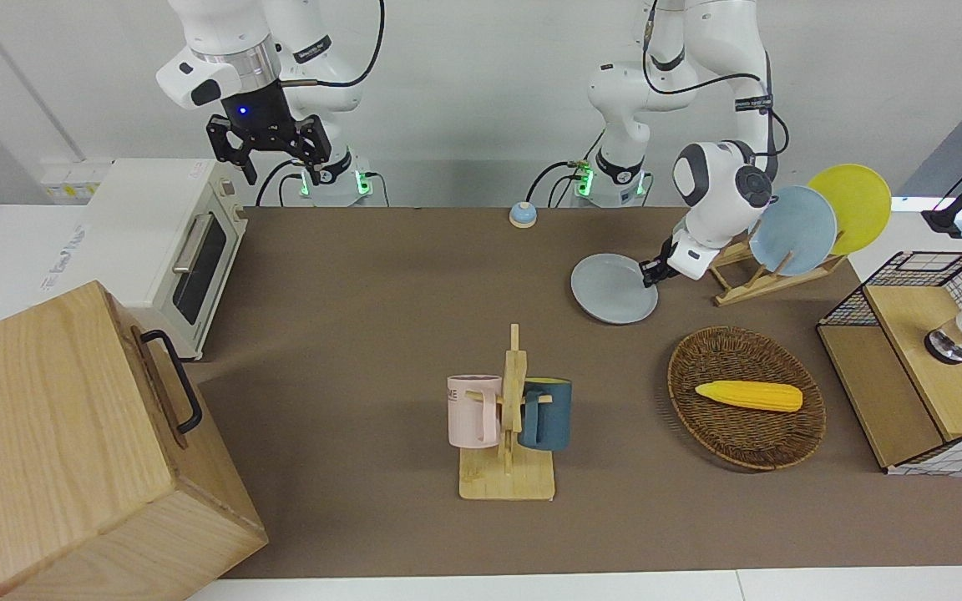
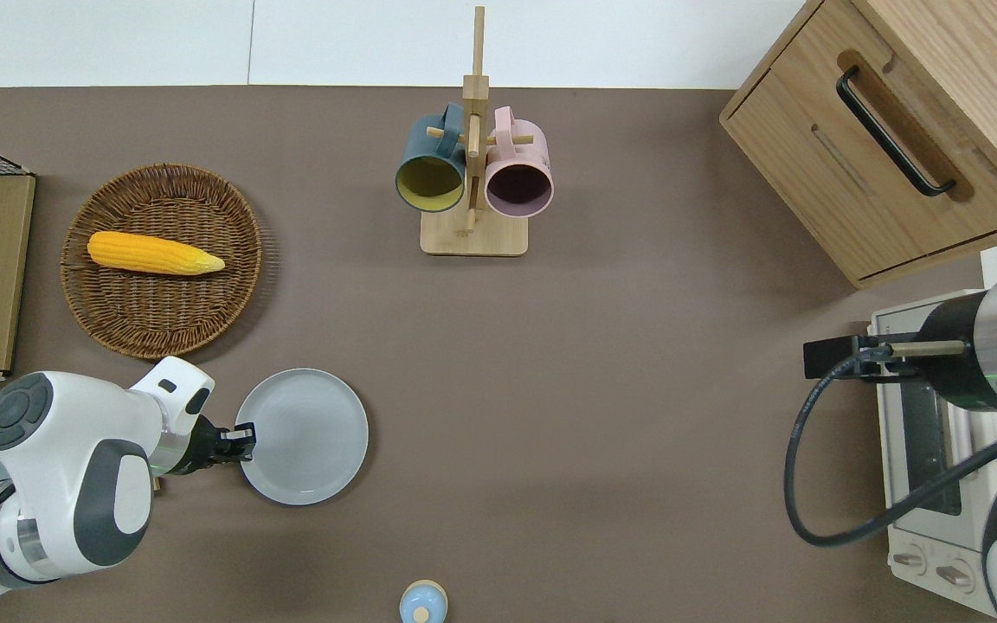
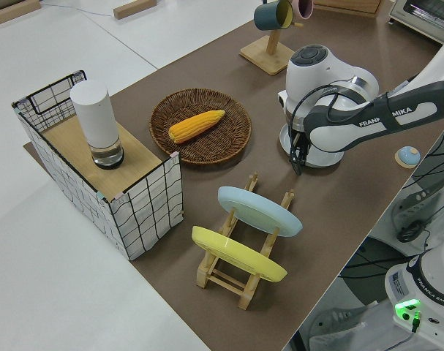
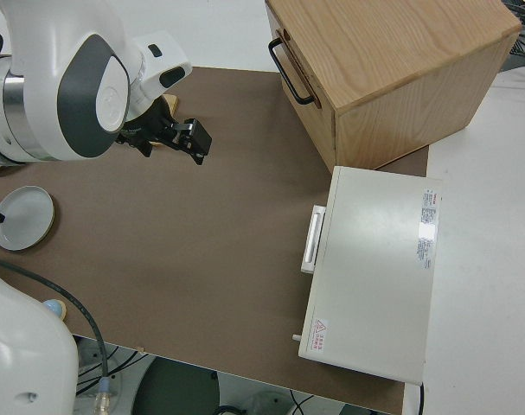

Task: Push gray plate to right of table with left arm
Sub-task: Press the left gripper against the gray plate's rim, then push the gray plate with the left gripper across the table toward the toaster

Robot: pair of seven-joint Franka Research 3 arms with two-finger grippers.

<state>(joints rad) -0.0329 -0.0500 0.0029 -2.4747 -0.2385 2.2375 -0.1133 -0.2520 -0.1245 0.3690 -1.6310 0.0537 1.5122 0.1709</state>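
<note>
On the brown table [image 2: 602, 415], toward the left arm's end, the gray plate [image 2: 304, 435] is seen lying flat, nearer to the robots than the wicker basket [image 2: 161, 329] in which an ear of corn [image 2: 155, 253] rests. The left gripper [image 2: 237, 437] is set low at the plate's rim, on the edge that faces the left arm's end of the table, and appears to be touching it; its fingers are closed on the rim. The plate rack [image 1: 761, 275], with a sky-blue plate [image 1: 792, 229] and a yellow plate [image 1: 853, 207] stood in it, is found beside the gray plate, closer to the table's end. A wooden mug stand [image 2: 472, 229] bearing a dark teal mug [image 2: 429, 169] and a pink mug [image 2: 518, 173] is placed near the middle of the table, farther from the robots. A small blue bell [image 2: 422, 603] sits at the table's edge nearest the robots. The right arm is parked, its gripper [image 1: 268, 154] spread.
</note>
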